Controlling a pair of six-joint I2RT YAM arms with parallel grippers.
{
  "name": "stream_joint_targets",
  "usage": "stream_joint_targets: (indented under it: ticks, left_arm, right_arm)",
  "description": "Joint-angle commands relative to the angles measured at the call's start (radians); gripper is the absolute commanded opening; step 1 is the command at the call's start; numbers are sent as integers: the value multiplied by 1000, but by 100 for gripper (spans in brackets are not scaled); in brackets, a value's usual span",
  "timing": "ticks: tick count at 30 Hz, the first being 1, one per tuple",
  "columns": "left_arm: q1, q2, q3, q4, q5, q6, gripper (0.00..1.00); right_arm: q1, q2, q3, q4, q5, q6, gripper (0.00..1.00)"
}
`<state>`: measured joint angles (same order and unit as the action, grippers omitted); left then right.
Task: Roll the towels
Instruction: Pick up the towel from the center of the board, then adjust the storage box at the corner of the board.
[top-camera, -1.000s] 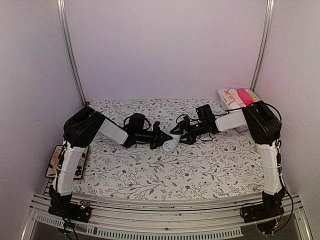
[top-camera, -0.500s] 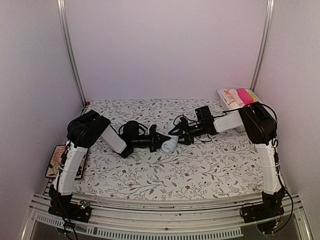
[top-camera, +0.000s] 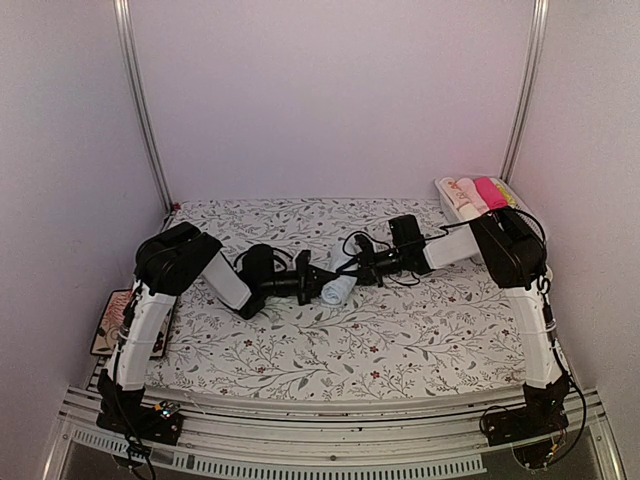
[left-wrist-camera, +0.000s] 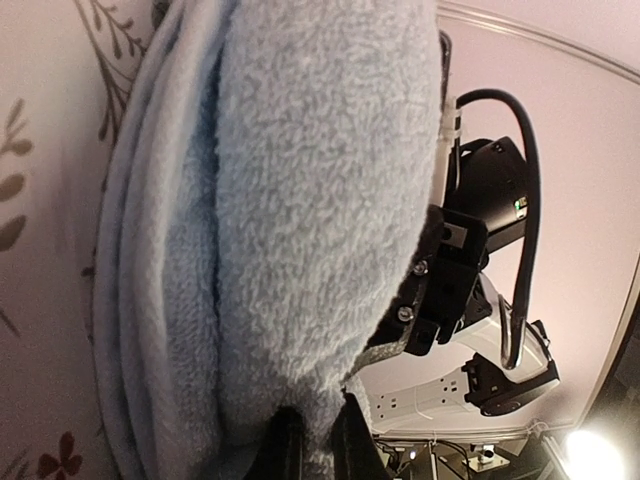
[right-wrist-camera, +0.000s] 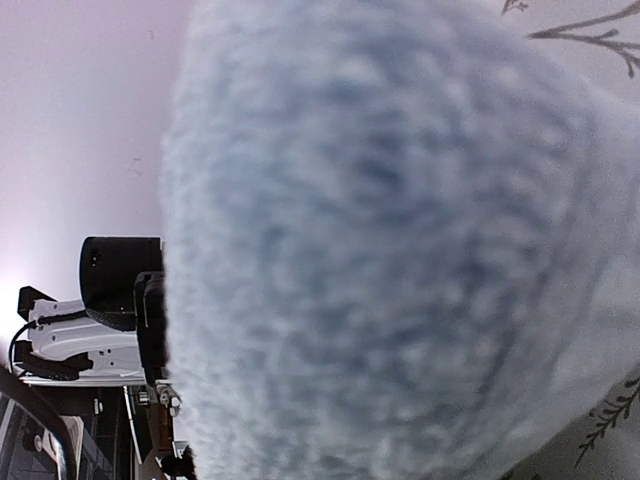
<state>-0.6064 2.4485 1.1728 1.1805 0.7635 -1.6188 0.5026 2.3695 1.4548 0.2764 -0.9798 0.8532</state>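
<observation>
My left hand (top-camera: 312, 283) is pressed together, pinching a fold of the light blue towel (top-camera: 338, 288) between its fingertips (left-wrist-camera: 287, 447). The towel is a loose roll lying on the flowered desk (top-camera: 400, 340), right in front of that hand. Its wound layers show along one edge in my left wrist view. My right hand (top-camera: 352, 267) meets the same roll from the opposite side, so the towel sits between my two hands. Blue terry fills the right wrist view and hides those fingers. That hand is gripping the towel. Well behind my right hand, out past its arm, other rolled cloths (top-camera: 475, 193) lie side by side.
</observation>
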Motion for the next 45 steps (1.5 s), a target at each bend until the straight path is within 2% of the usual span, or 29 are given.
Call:
stream_joint_targets:
  ticks: [1,3,4,7,8,9,10,18,22,25,30,34,39,45]
  left_arm:
    - [4,29,-48,-35,53,-27,0]
    - [17,-6,-65,-83,58,4,3]
    - [24,-42,-70,-123,61,33,11]
    - [49,-137,-53,-304,72,178,48]
    - [58,-167,-37,-378,77,225,64]
    - [65,-194,-20,-440,80,270,91]
    - [73,-221,-8,-498,83,309,96]
    - [111,-349,130,-946,88,618,97]
    - [128,-388,184,-1169,71,759,97]
    - [155,-426,197,-1276,63,841,97]
    - [205,-490,217,-1446,48,995,97]
    - [230,-548,213,-1519,53,1060,97]
    - [247,-598,195,-1593,48,1121,97]
    - [263,-623,184,-1631,27,1157,97]
  right_arm:
    - [10,35,-7,-26,48,-13,3]
    - [-2,10,8,-77,62,-39,2]
    - [-8,-4,28,-131,73,-58,2]
    - [-26,-50,148,-438,133,-238,2]
    - [-34,-65,183,-517,140,-321,2]
    - [-45,-80,207,-579,141,-364,2]
    - [-58,-96,230,-639,138,-415,2]
    - [-156,-215,415,-1074,211,-769,2]
    - [-195,-271,473,-1217,275,-922,3]
    - [-227,-320,483,-1287,327,-980,3]
    - [-297,-373,463,-1326,410,-1078,4]
    - [-380,-376,487,-1331,381,-1124,5]
    - [-468,-339,608,-1372,342,-1187,6]
    - [-571,-354,676,-1308,472,-1167,6]
